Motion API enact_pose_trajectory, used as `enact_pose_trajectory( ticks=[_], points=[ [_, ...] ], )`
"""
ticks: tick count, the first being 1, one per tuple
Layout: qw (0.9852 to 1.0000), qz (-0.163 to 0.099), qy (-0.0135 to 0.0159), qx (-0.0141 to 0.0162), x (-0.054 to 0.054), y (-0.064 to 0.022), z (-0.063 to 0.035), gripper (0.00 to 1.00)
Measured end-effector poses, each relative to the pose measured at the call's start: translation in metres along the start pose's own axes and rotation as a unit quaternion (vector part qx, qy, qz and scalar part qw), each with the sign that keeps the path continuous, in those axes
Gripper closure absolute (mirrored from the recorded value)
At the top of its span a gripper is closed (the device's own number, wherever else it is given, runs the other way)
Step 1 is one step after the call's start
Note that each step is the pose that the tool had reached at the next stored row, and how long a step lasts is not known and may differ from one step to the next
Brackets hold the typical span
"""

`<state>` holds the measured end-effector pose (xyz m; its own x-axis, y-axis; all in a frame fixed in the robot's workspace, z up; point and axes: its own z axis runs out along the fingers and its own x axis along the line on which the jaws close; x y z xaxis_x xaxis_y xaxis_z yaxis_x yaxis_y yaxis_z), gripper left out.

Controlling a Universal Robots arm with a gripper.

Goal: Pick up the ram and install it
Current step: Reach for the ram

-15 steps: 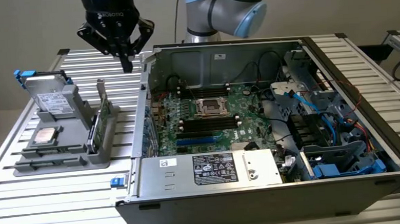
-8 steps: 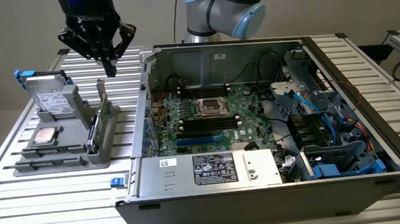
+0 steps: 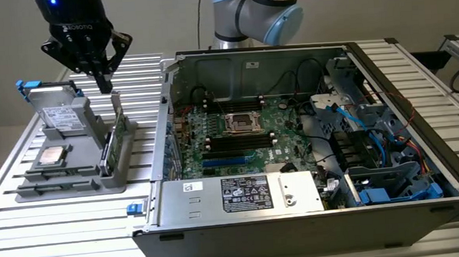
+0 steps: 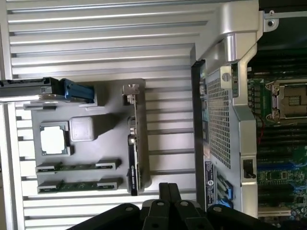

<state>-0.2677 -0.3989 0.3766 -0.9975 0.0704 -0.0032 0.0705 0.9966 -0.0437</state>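
Your gripper [image 3: 102, 84] hangs above the far end of the grey fixture tray [image 4: 110, 139]. Its fingers [image 4: 163, 191] are pressed together with nothing between them. The ram [image 4: 76, 166] stands on edge in a slot at the tray's other end, just past the square silver processor [image 4: 53, 142]. A second stick [image 4: 76, 184] sits in the next slot, just beside it. Don't confuse either with the taller green card [image 4: 136, 143] and its metal bracket, upright along the tray's side nearest the open computer case [image 3: 298, 237].

Expect the ram to be light, stiff and thin. It is a hard green board that won't flex, so it probably tolerates little twisting or prying. Only its narrow top edge stands proud of the slot, so the best hold is likely a pinch across the two flat faces near mid-length.

The tray looks like matte moulded plastic. The tabletop [image 3: 70, 231] is ribbed aluminium, and the case is bare sheet metal around a green motherboard [image 3: 285, 131].
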Motion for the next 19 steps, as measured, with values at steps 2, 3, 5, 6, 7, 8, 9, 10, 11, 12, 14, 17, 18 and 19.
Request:
enact_pose_trajectory(
  ticks=[2, 3, 5, 6, 7, 8, 9, 10, 11, 12, 14, 17, 18, 19],
  points=[
    [1.0000, 0.000, 0.0001, 0.0022, 0.009, -0.0005, 0.0015, 0.89],
    [1.0000, 0.000, 0.0001, 0.0034, 0.013, -0.0008, 0.0022, 0.89],
    [1.0000, 0.000, 0.0003, 0.0057, 0.023, -0.0014, 0.0037, 0.89],
    [1.0000, 0.000, 0.0004, 0.0067, 0.027, -0.0017, 0.0045, 0.89],
    [1.0000, 0.000, 0.0004, 0.0076, 0.032, -0.0020, 0.0054, 0.89],
    [1.0000, 0.000, 0.0004, 0.0084, 0.036, -0.0023, 0.0063, 0.89],
    [1.0000, 0.000, 0.0004, 0.0092, 0.041, -0.0025, 0.0072, 0.89],
    [1.0000, 0.000, 0.0004, 0.0100, 0.045, -0.0028, 0.0081, 0.89],
    [0.9999, 0.000, 0.0005, 0.0108, 0.050, -0.0031, 0.0090, 0.89],
    [0.9999, 0.000, 0.0005, 0.0116, 0.054, -0.0034, 0.0099, 0.89],
    [0.9999, 0.000, 0.0006, 0.0136, 0.064, -0.0039, 0.0115, 0.89],
    [0.9999, -0.001, 0.0005, 0.0156, 0.077, -0.0048, 0.0150, 0.89],
    [0.9999, -0.001, 0.0005, 0.0158, 0.081, -0.0050, 0.0167, 0.89],
    [0.9999, -0.001, 0.0006, 0.0159, 0.086, -0.0052, 0.0184, 0.89]
  ],
)
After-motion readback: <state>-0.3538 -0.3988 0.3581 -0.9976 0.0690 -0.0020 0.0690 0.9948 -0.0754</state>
